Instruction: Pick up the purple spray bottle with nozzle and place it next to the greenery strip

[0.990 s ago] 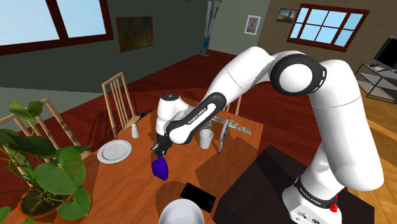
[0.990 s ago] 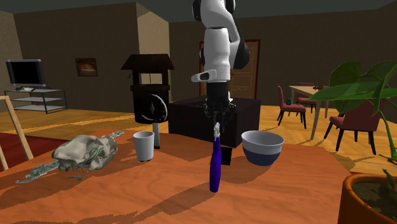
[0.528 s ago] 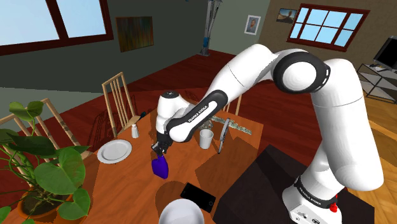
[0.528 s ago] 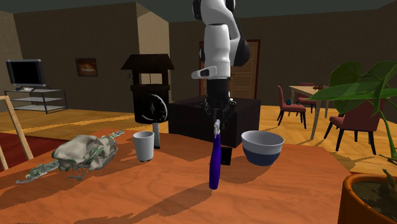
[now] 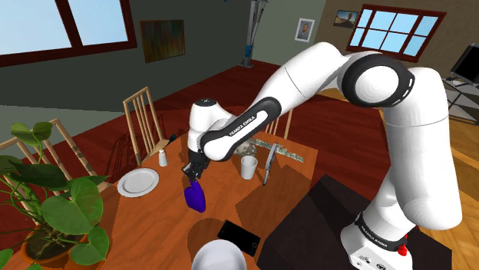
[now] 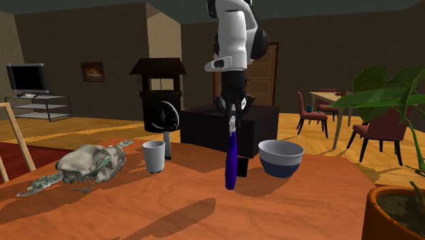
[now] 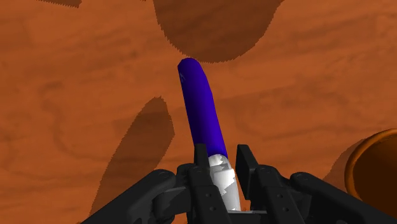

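The purple spray bottle (image 5: 195, 197) hangs upright above the wooden table (image 5: 161, 222), held by its white nozzle top. My gripper (image 5: 191, 174) is shut on that nozzle. In the second exterior view the bottle (image 6: 231, 163) is clear of the tabletop under the gripper (image 6: 232, 123). From the wrist camera the purple body (image 7: 202, 112) runs away from the fingers (image 7: 201, 167), which clasp the white top. The greenery strip (image 6: 48, 181) lies on the table at the second exterior view's left, beside a crumpled grey-green bundle (image 6: 87, 163); in the shoulder view the strip (image 5: 285, 152) lies beyond the cup.
A white cup (image 5: 247, 167), a white plate (image 5: 138, 182), a small shaker (image 5: 163, 158), a black flat device (image 5: 238, 236) and a white bowl (image 5: 219, 257) are on the table. A potted plant (image 5: 54, 203) stands at the shoulder view's left. Wooden chairs (image 5: 142, 119) line the far side.
The gripper has risen with the bottle in it; the bottle has left the tabletop and hangs higher than before. The arm's elbow has lifted too.
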